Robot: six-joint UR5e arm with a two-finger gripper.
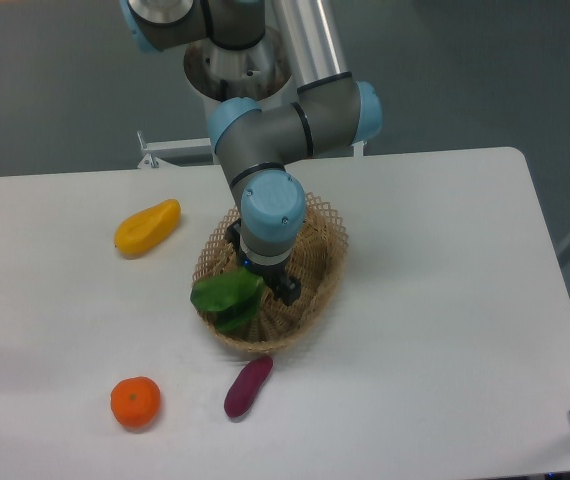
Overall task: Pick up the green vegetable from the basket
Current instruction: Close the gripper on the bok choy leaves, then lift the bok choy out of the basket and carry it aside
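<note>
You see the gripper [265, 283] lowered into the basket [327, 240] at the middle of the tabletop [445, 300], its wrist hiding the fingers, so you cannot tell whether it grips anything. The green vegetable [227, 298] lies in the basket's near left part, its leaves just beside the gripper. A purple vegetable [248, 386] lies near the basket's near edge.

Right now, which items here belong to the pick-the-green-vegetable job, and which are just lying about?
Job: green vegetable, basket, gripper down over the basket.
Lying about: yellow fruit, orange, purple vegetable, all on the table.
</note>
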